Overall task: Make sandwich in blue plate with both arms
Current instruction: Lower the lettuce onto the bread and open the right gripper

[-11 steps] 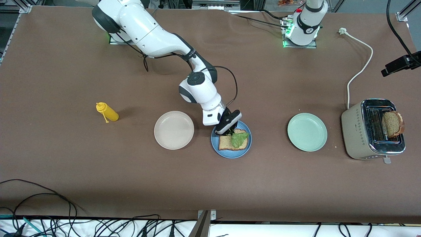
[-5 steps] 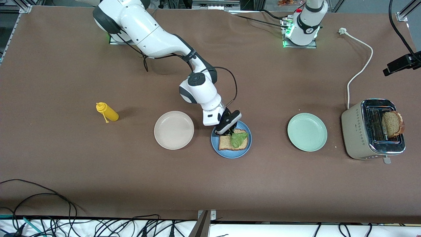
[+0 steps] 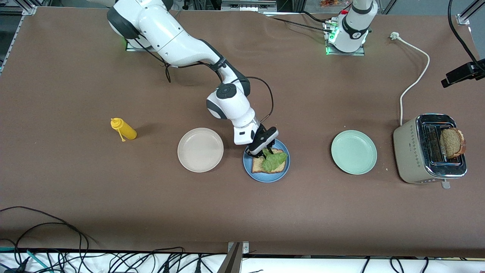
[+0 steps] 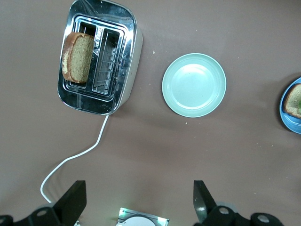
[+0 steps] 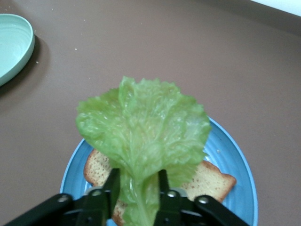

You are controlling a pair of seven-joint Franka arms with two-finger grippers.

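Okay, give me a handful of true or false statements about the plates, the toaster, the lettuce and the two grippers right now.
1. The lettuce leaf lies over a bread slice on the blue plate. True.
2. The right gripper hangs over the pale green plate. False: it is over the blue plate, its fingers either side of the lettuce stem.
3. A bread slice stands in the toaster. True.
4. The cream plate holds a second bread slice. False: it holds no bread.
5. The left gripper is shut. False: it is open, and that arm waits.
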